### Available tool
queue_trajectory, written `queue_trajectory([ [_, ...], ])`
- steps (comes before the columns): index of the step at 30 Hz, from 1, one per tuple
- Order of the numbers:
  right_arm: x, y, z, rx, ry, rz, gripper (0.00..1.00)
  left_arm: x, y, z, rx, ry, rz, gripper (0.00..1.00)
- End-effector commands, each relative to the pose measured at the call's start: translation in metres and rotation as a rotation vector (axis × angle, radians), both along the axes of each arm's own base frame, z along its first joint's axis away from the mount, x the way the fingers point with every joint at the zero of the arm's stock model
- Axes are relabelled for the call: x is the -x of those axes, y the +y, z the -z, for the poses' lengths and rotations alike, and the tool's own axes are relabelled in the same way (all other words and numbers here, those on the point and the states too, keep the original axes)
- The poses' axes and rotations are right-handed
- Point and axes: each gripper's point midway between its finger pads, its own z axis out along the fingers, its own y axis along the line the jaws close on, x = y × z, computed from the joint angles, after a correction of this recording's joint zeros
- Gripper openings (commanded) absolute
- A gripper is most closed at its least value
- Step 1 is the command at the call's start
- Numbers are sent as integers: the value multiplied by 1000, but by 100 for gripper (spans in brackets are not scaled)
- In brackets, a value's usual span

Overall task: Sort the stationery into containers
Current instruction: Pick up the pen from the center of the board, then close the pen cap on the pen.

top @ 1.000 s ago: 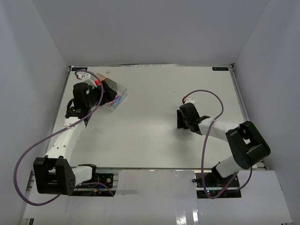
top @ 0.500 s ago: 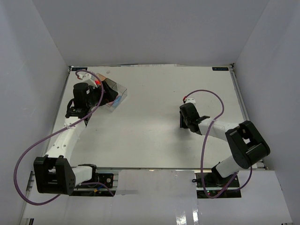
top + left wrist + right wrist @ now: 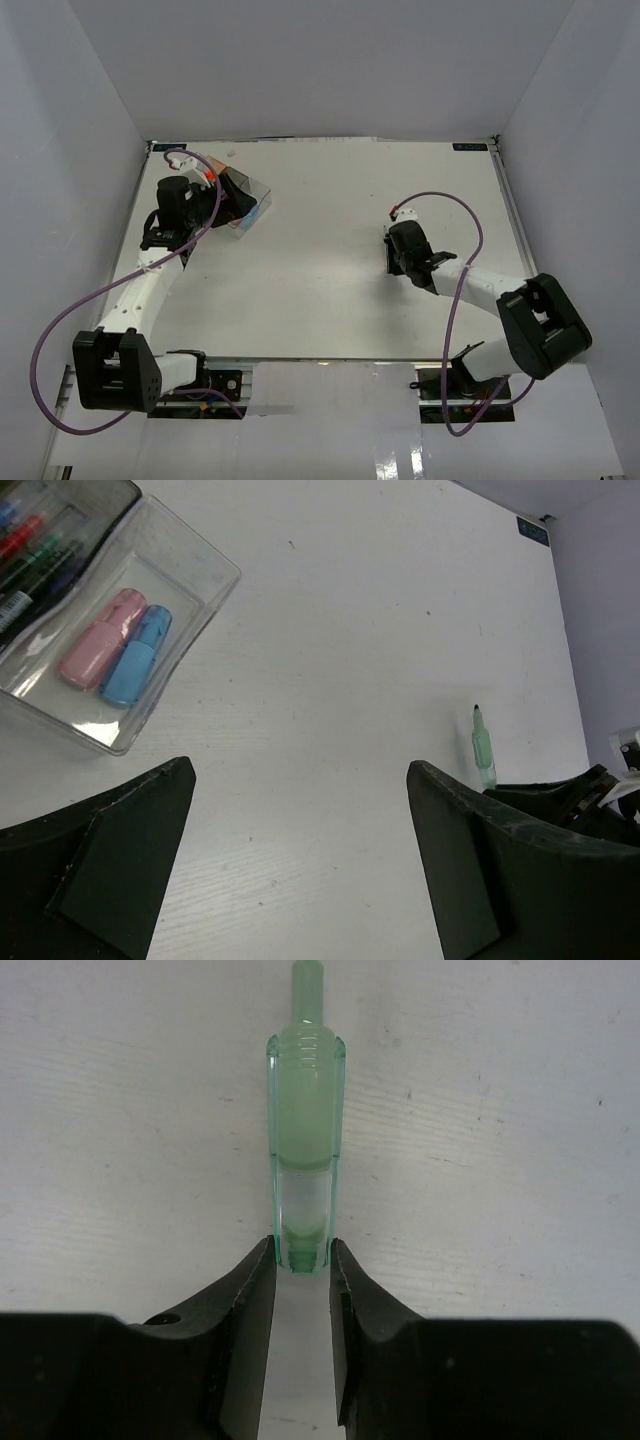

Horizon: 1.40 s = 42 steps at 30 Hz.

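Observation:
A mint marker lies on the white table, also seen far off in the left wrist view. My right gripper is shut on its near end, one fingertip touching each side, low at the table right of centre. The clear organiser tray stands at the back left. Its clear compartment holds a pink marker and a blue marker. A smoky compartment holds thin pens. My left gripper is open and empty, hovering beside the tray.
White walls enclose the table on the left, back and right. The right arm's purple cable loops above the table behind the right gripper. The left arm's cable hangs off the left side.
The right arm's elbow has swung out to the right and the right gripper has shifted slightly. The left arm has moved slightly.

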Motion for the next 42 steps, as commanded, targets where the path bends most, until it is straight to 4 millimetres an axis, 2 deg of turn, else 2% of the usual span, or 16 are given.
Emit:
queue_trajectory([
  [1, -6, 23, -47, -43, -123, -120, 22, 6, -16, -9, 74, 4, 83, 98],
  [2, -5, 28, -66, -56, -170, -154, 21, 9, -19, -7, 91, 17, 94, 98],
  [4, -3, 43, -91, -95, -227, -219, 17, 17, -28, -8, 125, 29, 149, 98],
  [8, 12, 74, -149, -227, -344, -403, 14, 36, -45, -17, 202, 46, 244, 98],
  [11, 27, 95, -179, -295, -398, -535, 15, 49, -56, -20, 242, 61, 290, 98],
  [14, 37, 109, -200, -324, -439, -633, 16, 62, -74, -26, 274, 75, 346, 98],
  [15, 40, 114, -205, -330, -453, -656, 17, 70, -88, -27, 279, 80, 385, 98],
  [17, 45, 119, -209, -336, -465, -689, 17, 74, -102, -32, 287, 76, 406, 98],
  [18, 46, 122, -212, -334, -489, -711, 17, 83, -117, -35, 287, 76, 446, 98],
  [21, 49, 125, -213, -335, -515, -748, 17, 88, -136, -50, 302, 40, 464, 98],
  [26, 51, 129, -205, -325, -500, -773, 18, 79, -147, -78, 312, -42, 423, 98],
  [29, 51, 131, -202, -316, -499, -781, 18, 73, -153, -86, 317, -54, 408, 98],
  [34, 50, 133, -200, -305, -514, -778, 18, 65, -164, -85, 337, -32, 382, 97],
  [42, 46, 135, -194, -271, -510, -774, 18, 58, -186, -71, 322, 11, 374, 84],
])
